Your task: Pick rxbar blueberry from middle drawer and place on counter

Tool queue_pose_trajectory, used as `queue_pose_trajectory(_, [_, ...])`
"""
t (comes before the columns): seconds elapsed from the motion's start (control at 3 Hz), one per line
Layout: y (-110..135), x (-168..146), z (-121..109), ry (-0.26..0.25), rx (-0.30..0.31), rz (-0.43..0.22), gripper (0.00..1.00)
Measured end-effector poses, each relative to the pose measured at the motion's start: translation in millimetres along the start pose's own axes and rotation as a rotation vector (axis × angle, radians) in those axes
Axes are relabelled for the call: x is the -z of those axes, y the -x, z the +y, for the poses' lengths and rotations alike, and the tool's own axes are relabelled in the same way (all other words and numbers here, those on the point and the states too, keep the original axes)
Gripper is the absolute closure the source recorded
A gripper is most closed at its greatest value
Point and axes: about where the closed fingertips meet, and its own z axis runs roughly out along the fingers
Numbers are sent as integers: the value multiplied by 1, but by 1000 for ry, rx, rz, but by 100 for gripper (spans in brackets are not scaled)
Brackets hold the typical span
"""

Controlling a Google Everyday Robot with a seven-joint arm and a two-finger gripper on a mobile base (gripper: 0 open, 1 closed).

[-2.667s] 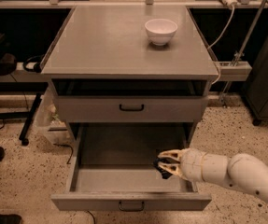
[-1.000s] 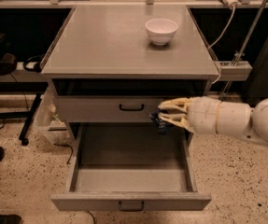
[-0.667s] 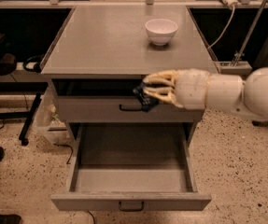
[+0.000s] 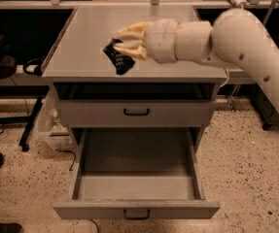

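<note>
My gripper (image 4: 125,43) reaches in from the right and hangs over the front middle of the counter (image 4: 80,42). Its pale fingers (image 4: 131,50) are shut on the rxbar blueberry (image 4: 117,58), a dark flat bar that sticks out to the left and down from the fingertips, just above the counter top. The middle drawer (image 4: 136,166) is pulled wide open below, and its grey floor shows nothing on it. The white bowl is hidden behind my arm.
A shut grey drawer front (image 4: 136,113) with a black handle sits between the counter and the open drawer. The open drawer juts out over the speckled floor (image 4: 248,169). Dark benches, cables and a black stand (image 4: 29,123) flank the cabinet.
The gripper has lifted the rxbar out of the middle drawer, risen past the upper drawer front and moved left over the counter. The drawer floor is now bare.
</note>
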Motion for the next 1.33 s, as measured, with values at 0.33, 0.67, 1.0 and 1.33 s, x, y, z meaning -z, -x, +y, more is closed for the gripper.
queue_pose_trajectory(0.33, [-2, -41, -30, 29, 0, 64, 100])
queue_pose_trajectory(0.67, [-23, -86, -43, 80, -19, 142, 100])
queue_pose_trajectory(1.0, [-56, -114, -44, 128, -52, 198, 100])
queue_pose_trajectory(1.33, [-81, -123, -43, 149, -79, 223, 81])
